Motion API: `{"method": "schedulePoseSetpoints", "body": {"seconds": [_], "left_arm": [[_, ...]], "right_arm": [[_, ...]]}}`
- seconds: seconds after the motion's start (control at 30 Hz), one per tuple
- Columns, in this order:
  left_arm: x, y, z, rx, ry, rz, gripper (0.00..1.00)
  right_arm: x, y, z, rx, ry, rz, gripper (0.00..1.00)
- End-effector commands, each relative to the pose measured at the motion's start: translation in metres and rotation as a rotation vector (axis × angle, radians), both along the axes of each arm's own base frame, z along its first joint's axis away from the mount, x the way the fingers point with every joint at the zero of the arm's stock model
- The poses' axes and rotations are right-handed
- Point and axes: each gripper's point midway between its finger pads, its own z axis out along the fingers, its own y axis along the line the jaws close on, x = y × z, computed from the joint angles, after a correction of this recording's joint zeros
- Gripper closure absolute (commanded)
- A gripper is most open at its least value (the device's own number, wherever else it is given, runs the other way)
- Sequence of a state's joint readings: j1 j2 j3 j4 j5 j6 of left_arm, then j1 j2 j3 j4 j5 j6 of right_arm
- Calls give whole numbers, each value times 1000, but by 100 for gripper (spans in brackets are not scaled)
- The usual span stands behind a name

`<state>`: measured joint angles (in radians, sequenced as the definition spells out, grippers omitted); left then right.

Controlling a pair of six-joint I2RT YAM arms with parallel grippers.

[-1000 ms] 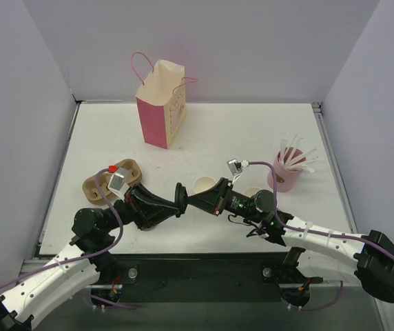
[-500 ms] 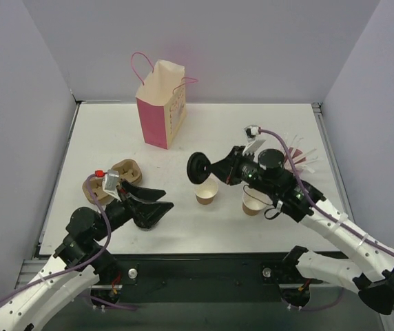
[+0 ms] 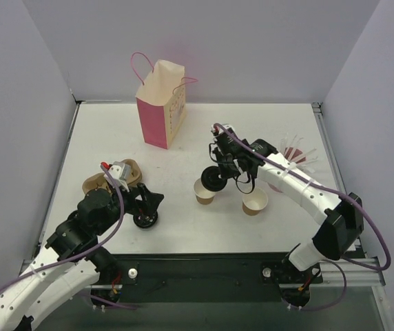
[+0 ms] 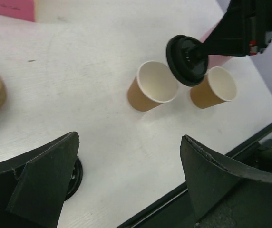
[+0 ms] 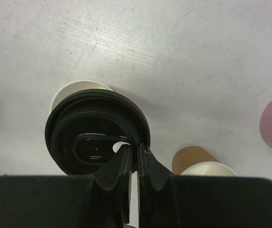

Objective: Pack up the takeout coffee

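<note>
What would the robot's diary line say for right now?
right tool: shut on round black plastic lid | lid: tilted by open brown paper cup, not seated | left tool: open, empty

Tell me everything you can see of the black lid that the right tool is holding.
The black lid is round, plastic as it looks, with a raised rim and an oblong recess holding a small drinking hole. The right tool is shut on its edge. It hangs tilted over an open brown paper cup, covering part of the mouth; whether it touches the cup's rim cannot be told.
</note>
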<state>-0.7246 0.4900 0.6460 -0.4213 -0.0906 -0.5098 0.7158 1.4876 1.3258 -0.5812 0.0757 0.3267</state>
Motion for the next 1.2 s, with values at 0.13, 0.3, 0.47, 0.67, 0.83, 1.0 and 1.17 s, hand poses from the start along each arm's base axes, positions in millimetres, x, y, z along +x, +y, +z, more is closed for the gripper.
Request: {"method": "schedulePoseSetpoints", "body": {"seconds": [0.13,0.3,0.47,0.67,0.83,1.0,1.17], "left_arm": [[0,29,-5,128,-17,87,3],[-5,35,4,107,-67,89,3],[-10,42,10,83,-99,108,3],[-13,44,13,69,-118,110,3],[-15,45,13,71,-117,111,3],[-16,44,14,68,-121,107,3],[-16,42,12,75,-115,98,3]], "right_arm": [[1,4,-6,-171,27,51,100],[10,21,-10,-194,39,71,100],[11,24,-22,-237,60,73,100],[7,24,-34,-282,96,83,100],[2,24,-39,-299,116,92,100],[-2,26,-44,-298,131,95,100],[-1,30,-39,-284,119,93,100]]}}
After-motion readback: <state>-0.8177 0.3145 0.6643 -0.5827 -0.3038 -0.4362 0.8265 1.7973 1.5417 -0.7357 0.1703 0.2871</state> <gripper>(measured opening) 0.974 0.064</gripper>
